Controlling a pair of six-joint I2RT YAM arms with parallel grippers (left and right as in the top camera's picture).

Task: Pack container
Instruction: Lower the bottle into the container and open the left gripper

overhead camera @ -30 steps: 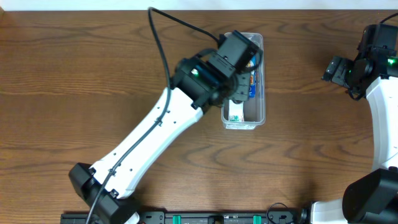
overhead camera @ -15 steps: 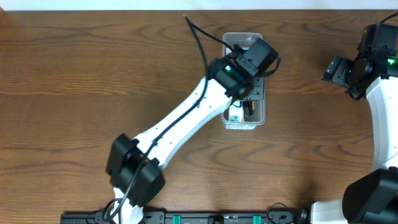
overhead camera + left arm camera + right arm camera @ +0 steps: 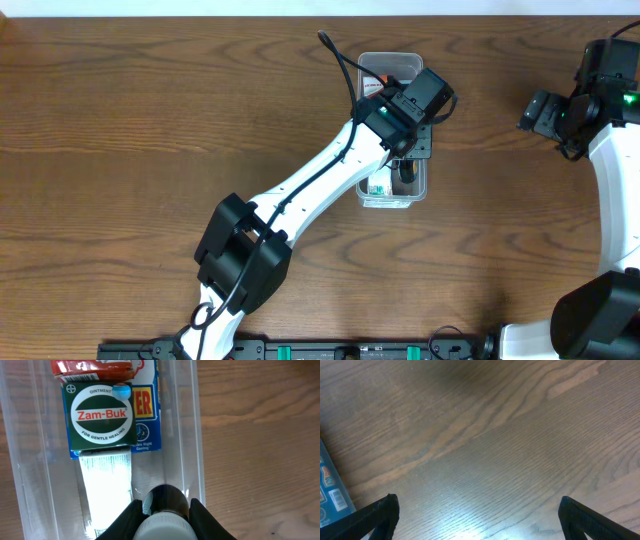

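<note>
The container (image 3: 386,202) is a clear long bin at the table's far middle. In the left wrist view its wall (image 3: 192,435) encloses a green Zam-Buk box (image 3: 102,415), a blue box (image 3: 146,415), a red packet (image 3: 95,366) and a white box (image 3: 106,485). My left gripper (image 3: 405,172) is above the bin's near right part. It is shut (image 3: 164,504) on a dark bottle with a white cap (image 3: 170,496), held upright by the bin's right wall. My right gripper (image 3: 541,111) hangs open and empty (image 3: 477,510) over bare wood at the far right.
The left arm (image 3: 310,195) stretches diagonally from the front edge across the table to the bin. A blue box edge (image 3: 327,485) shows at the left of the right wrist view. Wood table (image 3: 120,120) surrounds the bin.
My left arm has swung right and reached further over the bin, carrying the bottle toward its right wall and near end. The right arm has not moved.
</note>
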